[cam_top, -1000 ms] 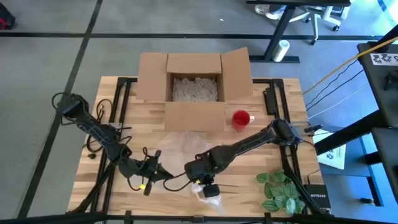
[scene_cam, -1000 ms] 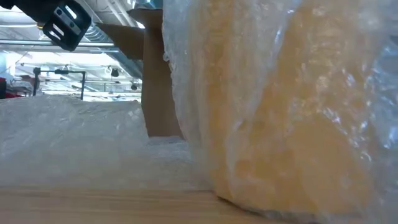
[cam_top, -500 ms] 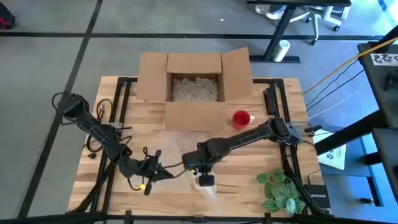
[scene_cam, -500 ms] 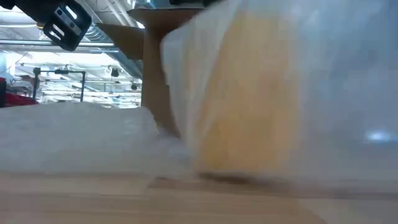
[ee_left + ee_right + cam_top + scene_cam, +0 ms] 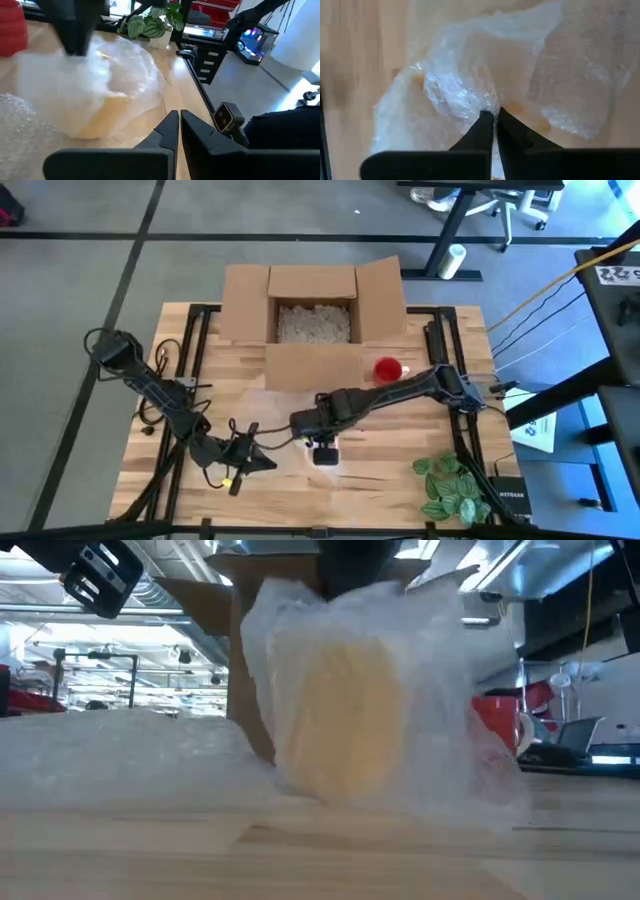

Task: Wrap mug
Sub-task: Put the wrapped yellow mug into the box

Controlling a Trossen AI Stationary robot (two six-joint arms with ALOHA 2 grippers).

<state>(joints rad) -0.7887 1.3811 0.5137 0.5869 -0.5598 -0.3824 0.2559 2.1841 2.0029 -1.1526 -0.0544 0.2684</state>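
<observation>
Mug [image 5: 345, 720], yellow, sits bundled in bubble wrap [image 5: 470, 85] on the desk [image 5: 400, 470], near-centre, in front of the cardboard box [image 5: 312, 310]. Right end effector [image 5: 493, 116] pinches the wrap directly above it. Left end effector [image 5: 175, 120], fingers pressed together and holding nothing, waits just left of the bundle.

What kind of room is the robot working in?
Probably a workshop or lab used for packing tests. A wooden table stands on a grey floor, holding a cardboard box of packing filler. Beyond it are a desk and loose cables.
</observation>
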